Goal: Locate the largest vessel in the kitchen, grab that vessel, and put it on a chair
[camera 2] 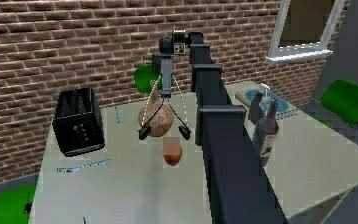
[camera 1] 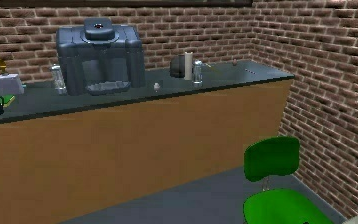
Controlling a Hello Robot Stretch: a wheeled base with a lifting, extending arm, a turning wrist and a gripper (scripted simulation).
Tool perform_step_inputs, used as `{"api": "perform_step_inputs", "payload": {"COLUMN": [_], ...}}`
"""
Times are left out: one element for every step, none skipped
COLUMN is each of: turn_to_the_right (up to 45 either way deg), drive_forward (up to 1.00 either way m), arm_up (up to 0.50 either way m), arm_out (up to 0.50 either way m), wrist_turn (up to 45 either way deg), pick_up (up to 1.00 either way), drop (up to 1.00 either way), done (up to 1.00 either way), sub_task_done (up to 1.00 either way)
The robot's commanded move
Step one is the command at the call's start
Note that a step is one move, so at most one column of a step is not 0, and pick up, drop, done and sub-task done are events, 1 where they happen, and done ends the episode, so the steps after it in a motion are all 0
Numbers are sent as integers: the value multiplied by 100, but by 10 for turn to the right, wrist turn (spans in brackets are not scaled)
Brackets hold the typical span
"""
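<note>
Round brown vessel (camera 2: 155,120) over mid-desk (camera 2: 127,195), right at the far end of the end effector (camera 2: 167,135), framed by its two thin fingers in the arm side view. End effector state: can't tell. Also can't tell whether the vessel is held or just resting on the desk behind the fingers. Roughly round, no clear long axis, so approach angle probably not critical. Single arm (camera 2: 222,130), no choice of side. Small orange cup (camera 2: 172,152) just beside the vessel, toward the desk's near edge. Likely bump risk on a lift. Probable drop target: far green chair (camera 2: 144,77) past the desk's far edge, straight beyond the end effector.

Counts, arm side view:
- 1 brown vessel
- 1 orange cup
- 1 toaster (camera 2: 77,122) toward the desk's left edge
- 2 dark bottles (camera 2: 270,128) near the right edge
- 3 green chairs around the desk

Counts, forward view:
- 1 coffee machine (camera 1: 97,58) on the dark-topped desk (camera 1: 237,76)
- 1 front green chair (camera 1: 274,160) before it
</note>
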Motion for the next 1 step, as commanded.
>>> {"api": "perform_step_inputs", "payload": {"turn_to_the_right": [0], "drive_forward": [0], "arm_up": [0], "arm_out": [0], "wrist_turn": [450], "pick_up": [0], "drop": [0], "done": [0], "sub_task_done": [0]}}
